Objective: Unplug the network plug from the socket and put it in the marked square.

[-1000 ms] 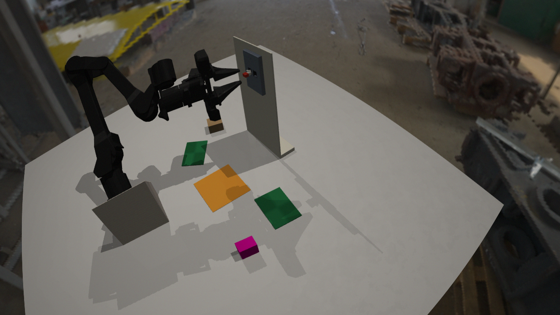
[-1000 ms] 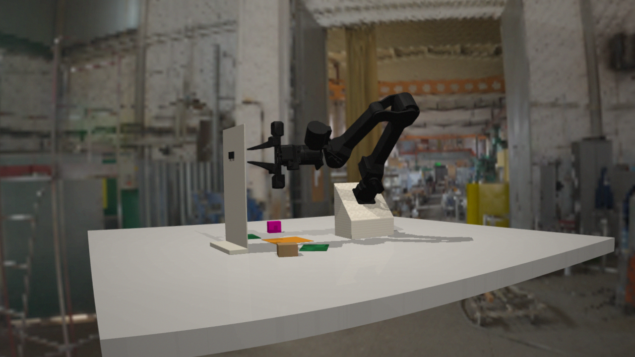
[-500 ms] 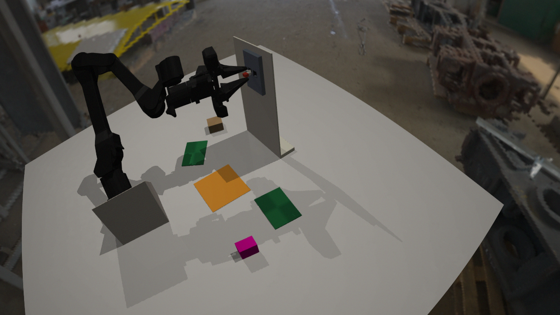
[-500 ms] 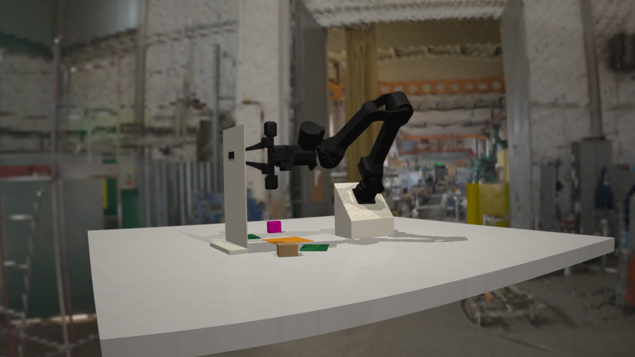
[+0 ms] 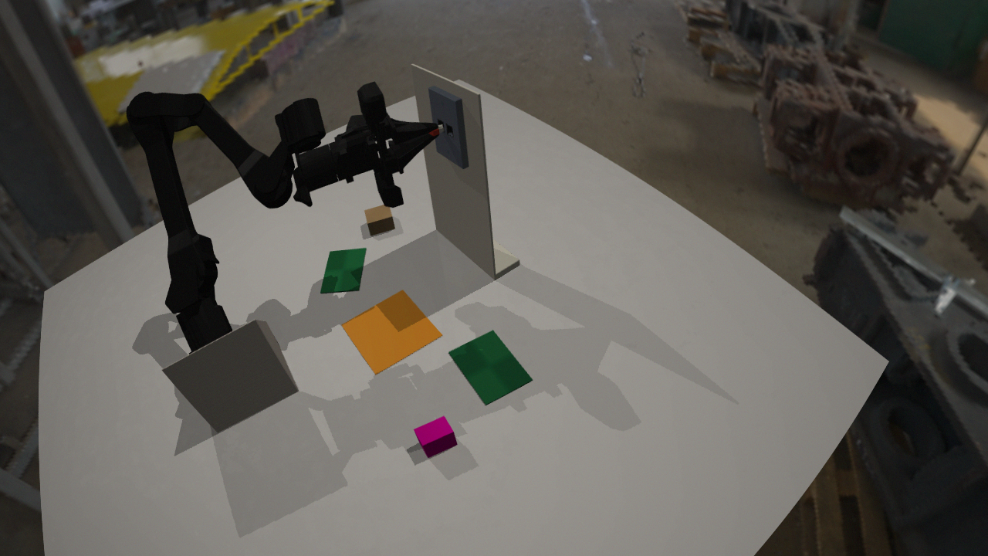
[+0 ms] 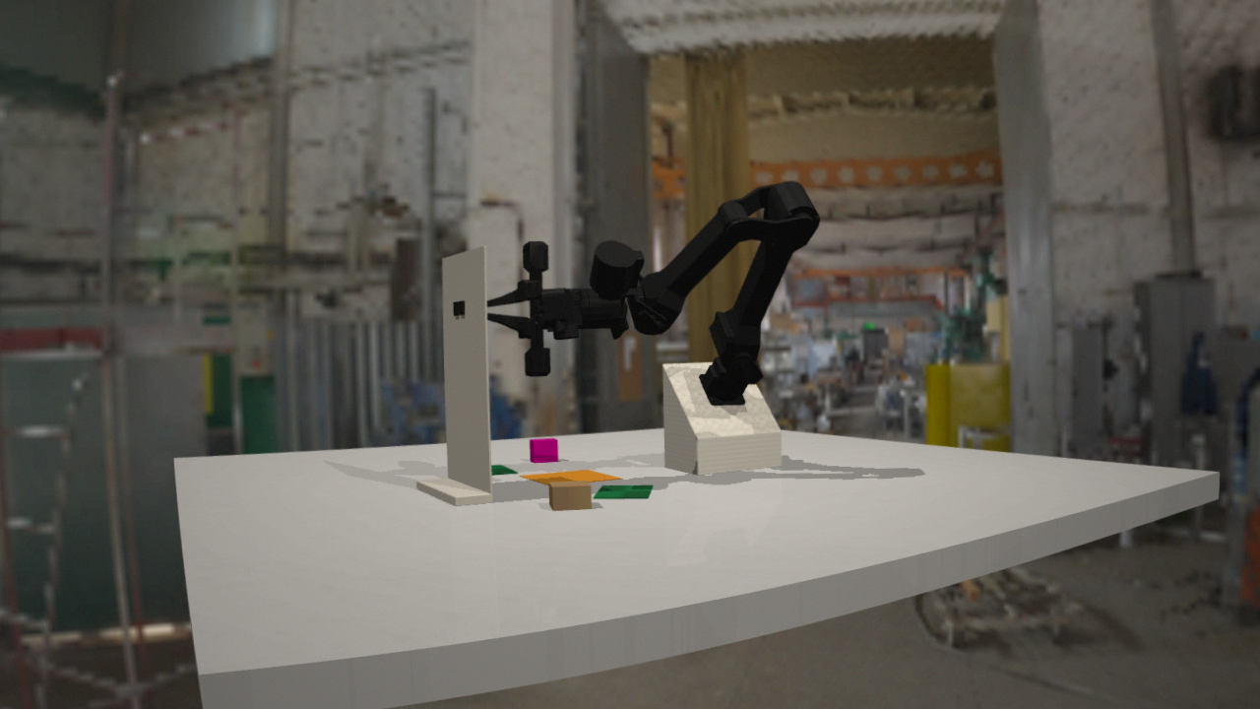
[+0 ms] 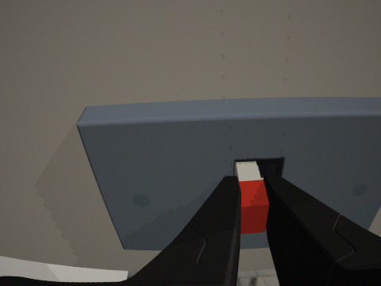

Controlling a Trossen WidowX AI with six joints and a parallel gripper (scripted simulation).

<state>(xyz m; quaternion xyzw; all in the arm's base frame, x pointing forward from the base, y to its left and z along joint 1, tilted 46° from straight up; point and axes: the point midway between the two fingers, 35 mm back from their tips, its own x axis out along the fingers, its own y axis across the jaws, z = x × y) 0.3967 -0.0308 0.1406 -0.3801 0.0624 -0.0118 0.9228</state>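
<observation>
The red plug (image 7: 253, 212) (image 5: 433, 131) sits in the socket of the grey-blue plate (image 7: 159, 175) (image 5: 454, 148) on the upright panel (image 5: 461, 207) (image 6: 467, 396) (image 7: 159, 32). Its pale tab (image 7: 248, 168) shows at the socket mouth. My gripper (image 7: 250, 187) (image 5: 429, 133) (image 6: 489, 304) reaches level to the plate, and its two black fingers are shut on the plug's sides. In the exterior view the panel hides the plug. An orange square (image 5: 390, 331) (image 6: 572, 477) is marked on the table in front of the panel.
Two green patches (image 5: 343, 270) (image 5: 490, 366) flank the orange square. A brown cube (image 5: 379, 219) (image 6: 570, 496) lies below the arm near the panel. A magenta cube (image 5: 434, 435) (image 6: 543, 449) lies nearer the front. The arm stands on a grey wedge base (image 5: 231, 377) (image 6: 718, 431).
</observation>
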